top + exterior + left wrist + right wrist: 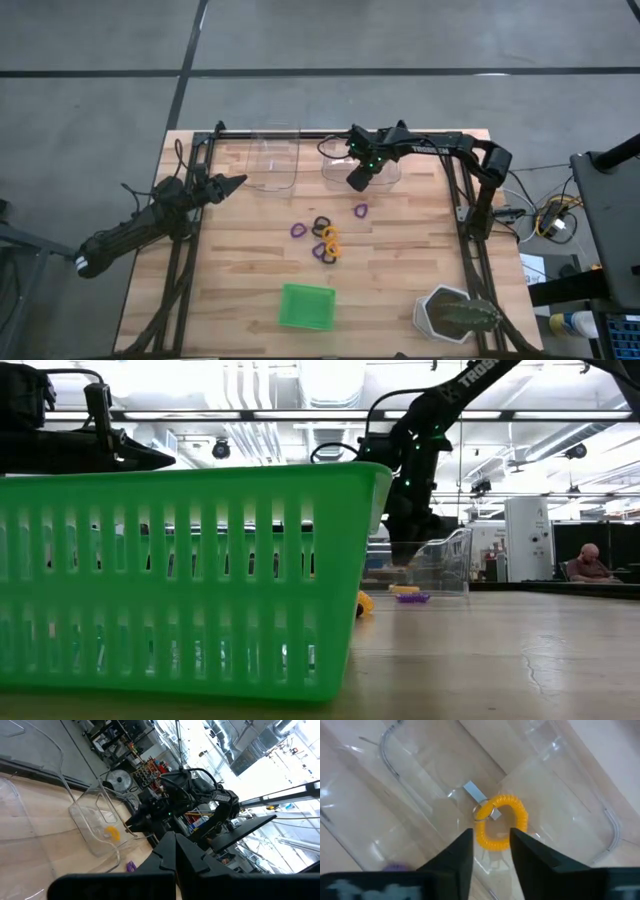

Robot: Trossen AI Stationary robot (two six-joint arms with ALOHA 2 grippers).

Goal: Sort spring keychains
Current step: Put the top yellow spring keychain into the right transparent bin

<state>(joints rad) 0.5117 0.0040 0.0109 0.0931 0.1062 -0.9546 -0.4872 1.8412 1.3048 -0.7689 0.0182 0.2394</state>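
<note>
Spring keychains [326,240]: most lying loose mid-desk; one orange coil [501,822] sitting in clear tray [345,175] beneath right claw [491,851], fingers parted, empty; light, springy, likely best pinched across the coil

Counts on the counter [400,290]

Eight loose keychains [327,240] lie in a cluster at centre: three purple, three black, two orange. One more orange keychain [501,822] lies inside the clear tray [362,168] at 12 o'clock. Two clear trays, one green tray [306,306] at 6 o'clock, two arms.
</note>
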